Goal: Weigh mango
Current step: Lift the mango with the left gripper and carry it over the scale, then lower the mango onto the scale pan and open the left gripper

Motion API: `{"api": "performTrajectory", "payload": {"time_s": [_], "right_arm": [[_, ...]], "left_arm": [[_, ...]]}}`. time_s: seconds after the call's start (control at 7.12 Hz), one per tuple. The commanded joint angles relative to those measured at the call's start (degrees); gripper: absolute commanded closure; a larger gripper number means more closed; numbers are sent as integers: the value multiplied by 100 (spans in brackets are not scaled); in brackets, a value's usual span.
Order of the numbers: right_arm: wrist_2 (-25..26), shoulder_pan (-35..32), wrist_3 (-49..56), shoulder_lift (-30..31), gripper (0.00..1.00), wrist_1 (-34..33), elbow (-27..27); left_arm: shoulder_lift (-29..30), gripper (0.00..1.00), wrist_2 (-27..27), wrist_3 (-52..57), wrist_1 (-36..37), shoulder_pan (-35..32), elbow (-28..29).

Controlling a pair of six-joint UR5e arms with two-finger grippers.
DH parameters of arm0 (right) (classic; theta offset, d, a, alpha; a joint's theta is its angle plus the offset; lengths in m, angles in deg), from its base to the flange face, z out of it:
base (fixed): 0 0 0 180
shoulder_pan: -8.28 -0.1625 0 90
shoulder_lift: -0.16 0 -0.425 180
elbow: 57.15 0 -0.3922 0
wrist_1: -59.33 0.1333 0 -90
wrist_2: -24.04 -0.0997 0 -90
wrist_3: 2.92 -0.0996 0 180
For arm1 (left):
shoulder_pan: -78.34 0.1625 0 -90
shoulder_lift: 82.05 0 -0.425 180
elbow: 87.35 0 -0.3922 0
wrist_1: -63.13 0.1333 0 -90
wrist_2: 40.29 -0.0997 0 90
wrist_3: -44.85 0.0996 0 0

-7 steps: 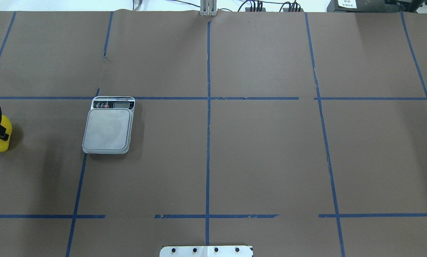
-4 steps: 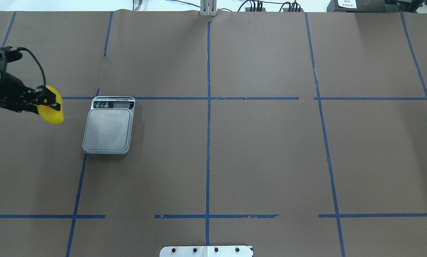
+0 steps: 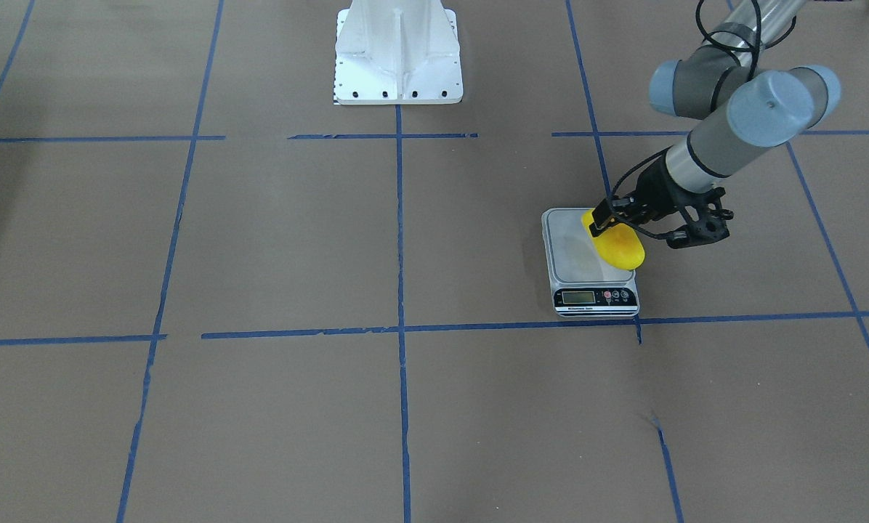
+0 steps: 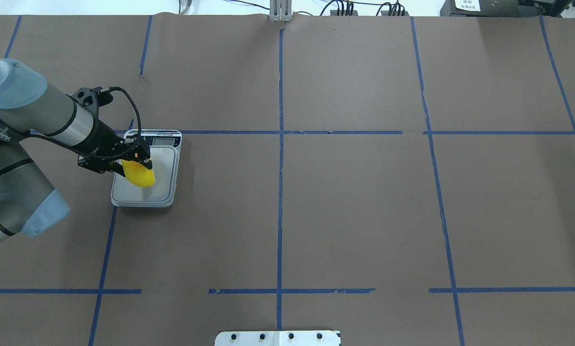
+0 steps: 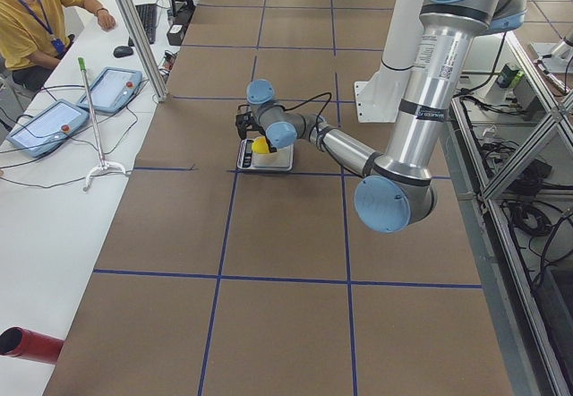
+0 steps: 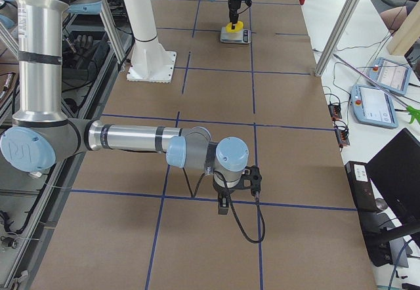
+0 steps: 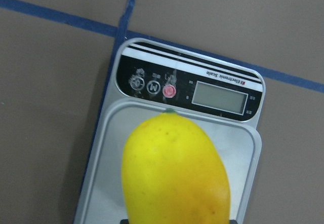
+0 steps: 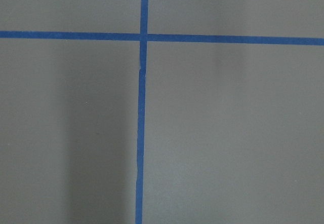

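left arm [image 4: 52, 115]: stretched forward, wrist angled down | left gripper [image 4: 139, 157]: fingers clamped on mango [image 4: 141, 176] | right arm [image 6: 131, 137]: forearm level, low | right gripper [image 6: 223, 206]: points down, jaw state unclear

mango [image 4: 142, 177] in left pincer [image 4: 139, 162], over scale platform [image 4: 164, 185], display panel [image 4: 165, 141] beyond it

The views are showing one mango [image 4: 141, 175], one digital scale [image 4: 163, 180], two robot arms, the left arm [image 4: 28, 115] and the right arm [image 6: 131, 138], one white pedestal [image 3: 398, 51], two tablets, the near pendant [image 5: 45, 127] and the far pendant [image 5: 112, 89], and one person [image 5: 31, 20].
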Motion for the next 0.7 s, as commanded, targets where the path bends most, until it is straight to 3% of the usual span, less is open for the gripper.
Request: {"api": "performTrajectory", "payload": {"time_s": [0.0,0.14,0.28,0.56], "right_arm": [[0,0,0,9,0,0,0],[0,0,0,0,0,0,0],[0,0,0,0,0,0,0],[0,0,0,0,0,0,0]], "left_arm": [[5,100,-47,-12,15,44,82],[32,66,-47,-3,15,44,92],[49,1,-126,-20,15,44,118],[15,0,-188,49,223,-156,-143]]}}
